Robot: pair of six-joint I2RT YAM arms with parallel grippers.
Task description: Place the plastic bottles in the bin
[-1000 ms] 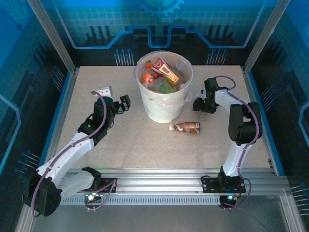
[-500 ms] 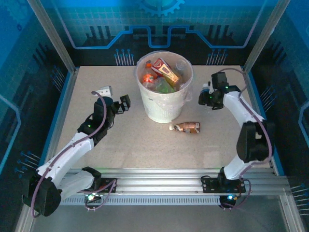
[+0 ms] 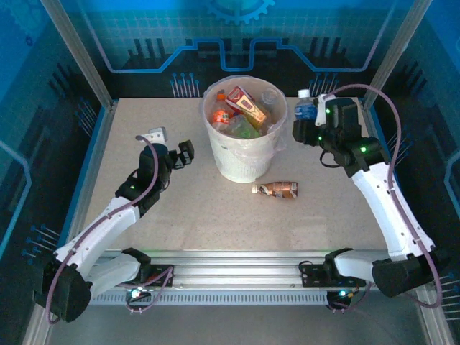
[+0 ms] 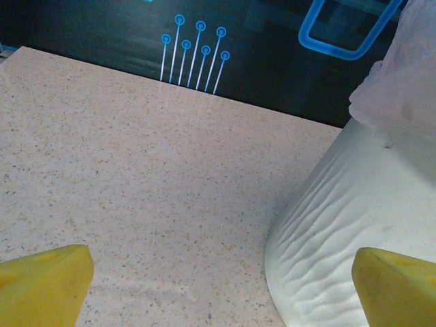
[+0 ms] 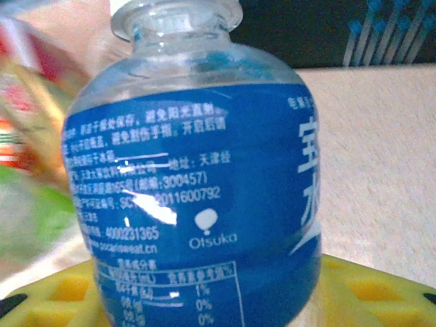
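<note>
**Plastic bottles** (image 3: 238, 121) at three places in the workspace.

(a) Several lie heaped in the bin (image 3: 241, 164), a round white bucket at the middle rear of the table (image 3: 180, 215). A translucent liner (image 3: 208, 108) is folded over its rim. An orange-labelled bottle (image 3: 221, 115) and a red-and-yellow carton (image 3: 248, 104) lie uppermost.

(b) A blue-labelled bottle (image 3: 305, 108) is clamped in the right gripper (image 3: 307, 119) and held off the table, white cap upward. It is just to the right of the bin's rim and outside the opening, with the lined rim between the two. In the right wrist view this bottle (image 5: 197, 191) stands against a yellow finger pad (image 5: 381, 289). "Otsuka" is legible on its label, and the blurred colours at the left edge are too indistinct to name.

(c) A brown-labelled bottle (image 3: 277, 190) lies on its side on the table, just in front of the bin's base and between the two arms. It touches neither gripper.

The left gripper (image 3: 185, 153) is to the left of the bin, near its wall, with the fingers spread wide and released. In the left wrist view its yellow pads (image 4: 44, 286) sit at the two lower corners. The bin's rippled wall (image 4: 340, 231) rises ahead on the right, beneath the overhanging liner (image 4: 409, 75).

A small white piece behind the left gripper is part of the arm.
</note>
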